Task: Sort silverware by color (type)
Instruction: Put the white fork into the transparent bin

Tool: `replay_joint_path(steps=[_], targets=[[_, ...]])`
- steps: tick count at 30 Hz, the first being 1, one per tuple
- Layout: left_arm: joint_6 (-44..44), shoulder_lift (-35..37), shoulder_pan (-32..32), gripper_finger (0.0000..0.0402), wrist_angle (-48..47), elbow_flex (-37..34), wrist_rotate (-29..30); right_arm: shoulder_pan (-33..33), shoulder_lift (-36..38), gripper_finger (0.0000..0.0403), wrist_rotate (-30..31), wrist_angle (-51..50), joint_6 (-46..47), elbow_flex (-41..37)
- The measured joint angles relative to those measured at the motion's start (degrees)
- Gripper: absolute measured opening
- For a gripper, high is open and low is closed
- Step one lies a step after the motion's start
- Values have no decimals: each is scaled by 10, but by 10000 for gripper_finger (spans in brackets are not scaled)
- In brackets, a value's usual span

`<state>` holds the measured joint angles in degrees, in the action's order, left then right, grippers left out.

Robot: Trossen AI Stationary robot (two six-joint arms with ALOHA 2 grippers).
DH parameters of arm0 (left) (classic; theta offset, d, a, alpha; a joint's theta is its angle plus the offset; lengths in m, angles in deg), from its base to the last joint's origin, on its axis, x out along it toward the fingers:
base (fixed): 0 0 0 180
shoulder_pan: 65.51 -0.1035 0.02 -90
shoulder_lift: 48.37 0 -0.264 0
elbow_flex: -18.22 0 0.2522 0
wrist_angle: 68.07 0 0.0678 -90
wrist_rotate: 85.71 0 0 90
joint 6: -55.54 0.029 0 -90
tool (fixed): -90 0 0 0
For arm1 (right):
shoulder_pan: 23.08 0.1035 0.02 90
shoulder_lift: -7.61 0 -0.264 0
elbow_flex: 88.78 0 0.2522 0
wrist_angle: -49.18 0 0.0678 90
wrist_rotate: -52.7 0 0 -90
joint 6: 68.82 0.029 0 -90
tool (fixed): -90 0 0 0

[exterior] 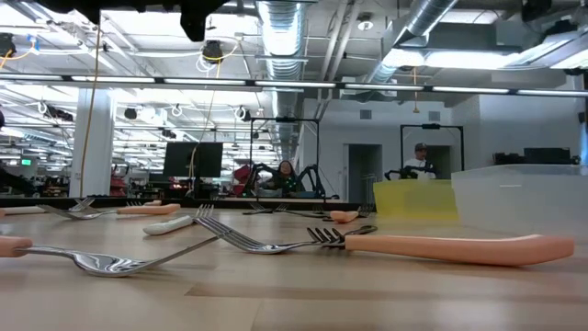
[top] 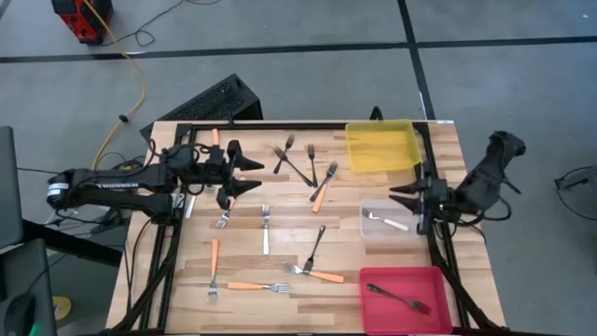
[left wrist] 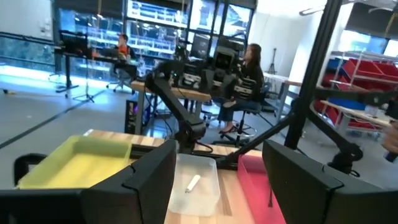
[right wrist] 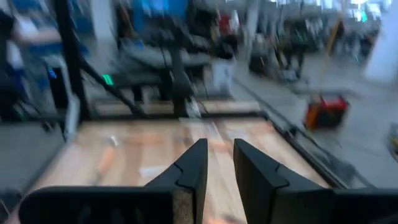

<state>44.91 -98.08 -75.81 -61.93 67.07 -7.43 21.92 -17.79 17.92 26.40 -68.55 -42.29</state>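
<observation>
Slim forks [top: 315, 250] on pale wood-grain table [top: 280, 308]; left jaws parted and empty, right jaws narrowly apart.

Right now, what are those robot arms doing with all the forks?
They are sorting forks by kind into bins. The red bin holds one dark fork, the clear bin one pale fork, and the yellow bin looks empty. Many forks lie loose on the table. The left gripper hangs open and empty over them; the right gripper waits by the clear bin, holding nothing.
</observation>
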Motion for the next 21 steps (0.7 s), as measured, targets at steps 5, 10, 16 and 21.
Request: replay_joint_path(steps=[5,10,16,21], targets=[[-25,39,-1,226,-96,22,-17,-1,11,102,-55,216,-104,-80],[-32,88,4,226,-195,32,-49,-9,3,102,-62,314,-142,-132],[-13,126,16,226,-200,30,15,-39,3,102,-103,334,-139,-149],[15,114,36,226,-195,30,92,-69,3,102,-116,334,-158,-149]])
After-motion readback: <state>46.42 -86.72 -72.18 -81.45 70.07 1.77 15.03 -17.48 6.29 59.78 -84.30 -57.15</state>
